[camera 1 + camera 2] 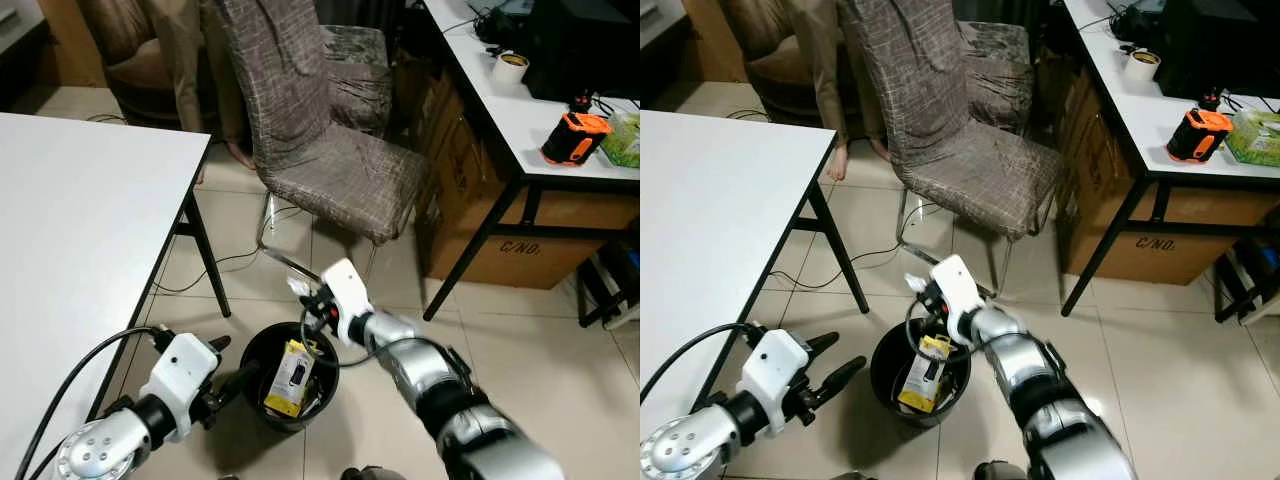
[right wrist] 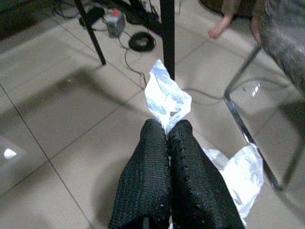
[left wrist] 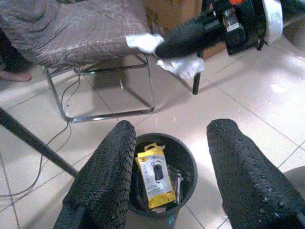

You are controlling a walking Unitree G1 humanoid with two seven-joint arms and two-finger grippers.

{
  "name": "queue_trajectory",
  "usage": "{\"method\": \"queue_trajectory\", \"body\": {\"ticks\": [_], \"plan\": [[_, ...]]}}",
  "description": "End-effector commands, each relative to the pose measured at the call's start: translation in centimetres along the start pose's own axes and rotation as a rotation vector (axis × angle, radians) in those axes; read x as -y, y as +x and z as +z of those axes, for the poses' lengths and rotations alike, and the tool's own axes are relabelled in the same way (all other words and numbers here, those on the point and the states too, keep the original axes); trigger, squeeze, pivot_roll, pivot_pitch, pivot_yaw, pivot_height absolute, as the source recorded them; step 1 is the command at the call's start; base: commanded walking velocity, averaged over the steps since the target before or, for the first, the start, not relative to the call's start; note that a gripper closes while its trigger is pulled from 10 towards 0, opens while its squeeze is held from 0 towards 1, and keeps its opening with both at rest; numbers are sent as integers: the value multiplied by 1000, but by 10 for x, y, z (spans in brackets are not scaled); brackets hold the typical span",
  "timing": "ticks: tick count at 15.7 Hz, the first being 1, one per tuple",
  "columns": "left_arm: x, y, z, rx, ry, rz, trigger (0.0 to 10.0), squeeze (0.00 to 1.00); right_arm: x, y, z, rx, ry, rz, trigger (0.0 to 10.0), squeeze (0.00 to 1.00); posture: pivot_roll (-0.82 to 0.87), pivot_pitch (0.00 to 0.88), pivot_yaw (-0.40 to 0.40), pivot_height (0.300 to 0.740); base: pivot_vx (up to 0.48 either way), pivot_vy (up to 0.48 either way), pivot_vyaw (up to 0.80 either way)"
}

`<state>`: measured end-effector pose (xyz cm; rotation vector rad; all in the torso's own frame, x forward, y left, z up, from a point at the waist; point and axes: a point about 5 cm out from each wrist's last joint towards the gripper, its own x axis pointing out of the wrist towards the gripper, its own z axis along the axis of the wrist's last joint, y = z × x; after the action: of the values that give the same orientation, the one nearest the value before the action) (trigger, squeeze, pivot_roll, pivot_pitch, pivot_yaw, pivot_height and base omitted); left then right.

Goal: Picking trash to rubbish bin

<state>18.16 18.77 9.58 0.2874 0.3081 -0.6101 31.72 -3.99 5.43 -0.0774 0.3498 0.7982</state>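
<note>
Crinkled white wrapper [image 2: 166, 98], thin and glossy, is pinched between the pressed-together knobbly black fingers of the right gripper [image 2: 167, 131], its creased ends sticking out past the fingertips and to one side. Below those fingers sits the round black rubbish bin [image 1: 256, 350] on glazed beige tiles, holding a flat yellow package [image 3: 154, 175]. Beside the bin's rim, the left gripper [image 1: 832, 362] holds its two pebbled fingers spread wide, gripping nothing.

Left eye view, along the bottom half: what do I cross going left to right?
White table → left end effector → black bin with the yellow packet → right end effector pinching white wrapper.
</note>
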Motion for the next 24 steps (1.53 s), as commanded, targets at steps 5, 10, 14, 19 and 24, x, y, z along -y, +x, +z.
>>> {"method": "queue_trajectory", "body": {"ticks": [5, 10, 14, 19, 24], "plan": [[-2, -2, 9, -24, -4, -1, 10000, 0, 14, 0, 13, 41, 22, 18, 10000, 1000, 39, 103, -61, 740, 0, 0, 0], [-2, -2, 10, -37, -1, 6, 10000, 0, 16, 2, 17, 53, 9, 24, 10000, 1000, 46, 108, -61, 740, 0, 0, 0], [-3, -1, 11, -43, 6, 11, 10000, 0, 17, 2, 18, 49, -7, 27, 10000, 1000, 45, 110, -59, 740, 0, 0, 0], [-4, 1, 11, -41, 11, 40, 10000, 0, 19, 0, 13, 20, -38, -6, 10000, 1000, 44, 101, -59, 740, 0, 0, 0], [-19, 22, 15, 32, -178, 292, 10000, 0, 38, -22, 8, 168, 49, -264, 10000, 0, 10, 42, -56, 740, 0, 0, 0]]}}
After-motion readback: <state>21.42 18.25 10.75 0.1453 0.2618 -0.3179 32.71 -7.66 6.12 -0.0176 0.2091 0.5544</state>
